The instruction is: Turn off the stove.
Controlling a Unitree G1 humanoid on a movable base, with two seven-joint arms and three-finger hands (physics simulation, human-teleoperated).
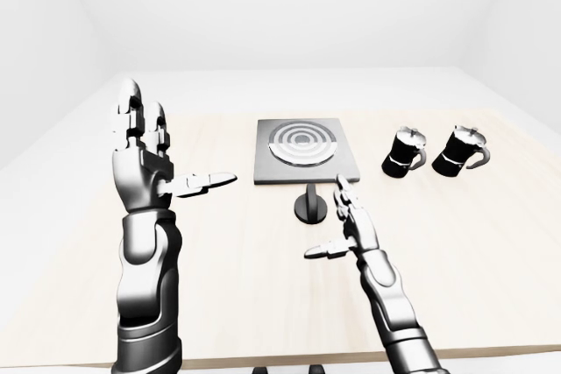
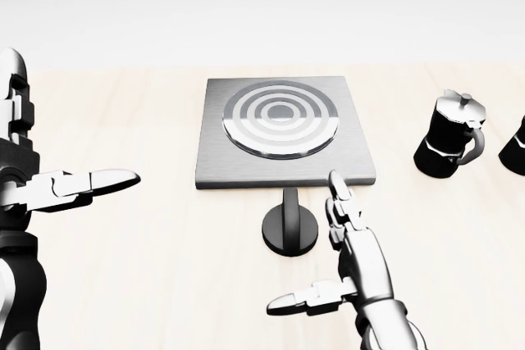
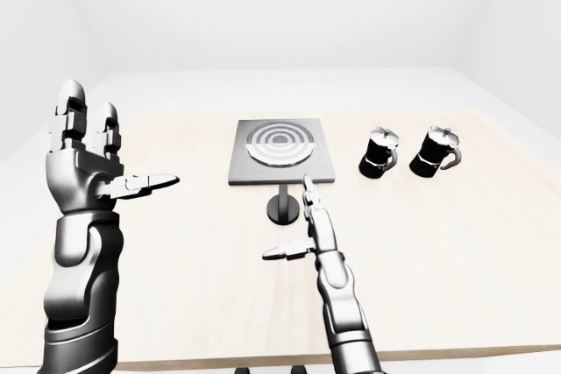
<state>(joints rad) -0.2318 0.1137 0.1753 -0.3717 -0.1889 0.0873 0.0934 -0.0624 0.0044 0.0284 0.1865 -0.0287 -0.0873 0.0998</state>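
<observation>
The stove point(image 2: 283, 130) lies mid-table point(image 2: 164, 284), its knob point(image 2: 290, 225) just below the plate. The right hand point(image 2: 349, 256) is held fingers spread beside the knob, not touching, presumably staged for a twist. The left hand point(image 1: 145, 155) is raised, fingers apart, empty, well clear.

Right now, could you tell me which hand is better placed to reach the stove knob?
Right hand: its open fingers point just beside the knob. The left hand is raised, far to the left.
</observation>
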